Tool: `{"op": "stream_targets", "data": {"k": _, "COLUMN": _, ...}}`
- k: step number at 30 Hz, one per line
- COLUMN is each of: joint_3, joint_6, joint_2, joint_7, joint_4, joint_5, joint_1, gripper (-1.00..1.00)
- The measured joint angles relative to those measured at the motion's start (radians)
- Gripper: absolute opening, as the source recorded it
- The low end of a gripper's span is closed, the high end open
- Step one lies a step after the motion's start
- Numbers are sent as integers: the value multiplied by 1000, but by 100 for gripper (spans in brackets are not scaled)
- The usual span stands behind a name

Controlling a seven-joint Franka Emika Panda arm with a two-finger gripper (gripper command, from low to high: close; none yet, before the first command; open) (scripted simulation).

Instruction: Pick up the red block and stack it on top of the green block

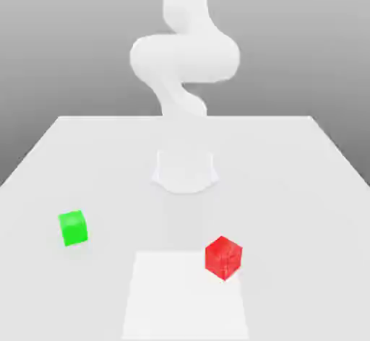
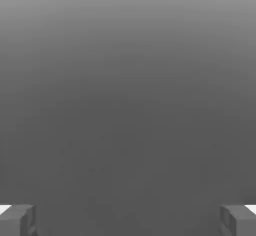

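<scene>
Resting on the table [image 1: 303,188], red block [image 1: 223,258] apart from open claw [image 2: 128,220].

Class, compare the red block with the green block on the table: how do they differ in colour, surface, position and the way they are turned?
The red block is mottled; the green block is plain. Red sits toward the exterior view's right, green toward its left. Red shows a corner edge forward; green shows a flat face. Both are similar-sized cubes resting apart on the table.
</scene>
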Motion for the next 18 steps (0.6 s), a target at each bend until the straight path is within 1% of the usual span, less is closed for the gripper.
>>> {"op": "stream_targets", "data": {"k": 12, "joint_3": 222, "joint_6": 283, "joint_2": 403, "joint_7": 505, "joint_4": -327, "joint_5": 41, "joint_1": -92, "gripper": 0}}
{"op": "stream_targets", "data": {"k": 17, "joint_3": 291, "joint_6": 430, "joint_2": 619, "joint_7": 761, "joint_4": -480, "joint_5": 52, "joint_1": -101, "gripper": 0}}
{"op": "stream_targets", "data": {"k": 18, "joint_3": 294, "joint_6": 463, "joint_2": 663, "joint_7": 802, "joint_4": -494, "joint_5": 36, "joint_1": -102, "gripper": 0}}
